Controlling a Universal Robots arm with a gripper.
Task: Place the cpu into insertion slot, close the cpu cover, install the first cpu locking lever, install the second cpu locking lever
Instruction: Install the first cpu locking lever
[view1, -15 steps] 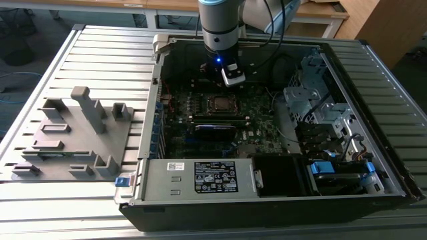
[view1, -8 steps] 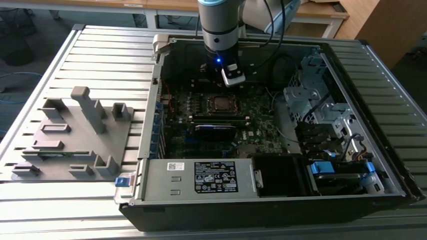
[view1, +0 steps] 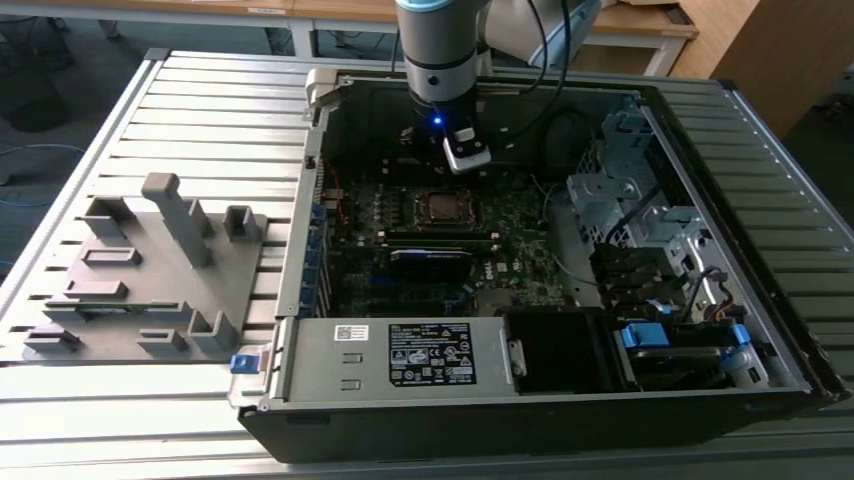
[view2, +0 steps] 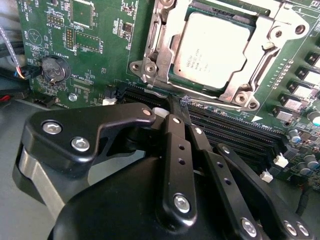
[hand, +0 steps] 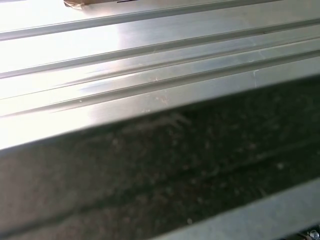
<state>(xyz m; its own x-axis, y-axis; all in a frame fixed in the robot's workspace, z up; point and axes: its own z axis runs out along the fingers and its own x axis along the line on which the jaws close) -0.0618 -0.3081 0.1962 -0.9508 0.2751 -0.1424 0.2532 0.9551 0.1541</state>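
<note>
**Chip sitting in its socket, cover lying over it**

Inside the insertion slot (view2: 212, 52) the cpu (view2: 212, 50) is lying flat, its dull silver top showing through the window of the cpu cover (view2: 160, 47). The cover is lying down around the chip, framing it on all sides. Next to the cover, thin metal levers (view2: 260, 67) are running along its edges; I cannot tell if they are hooked down.

The chip is looking small, light, stiff and easy to hurt, so it is best held only by its outer edges. The cover is a thin, hard metal plate and probably springy.

Just below the socket in the second wrist view, the gripper (view2: 182, 107) is hovering over the long black memory slots (view2: 235, 132). Its fingers (view2: 177, 150) are pressed together with nothing between them.

Around the socket, the green board (view2: 100, 30) is crowded with little parts, with a round battery (view2: 54, 69) off to one side. In the exterior view the arm (view1: 441, 60) is reaching down into the open computer case (view1: 747, 240), just behind the socket. The case walls are standing close, so room for moving is mostly straight up. A grey power-supply box (view1: 400, 355) is sitting near the front.
</note>
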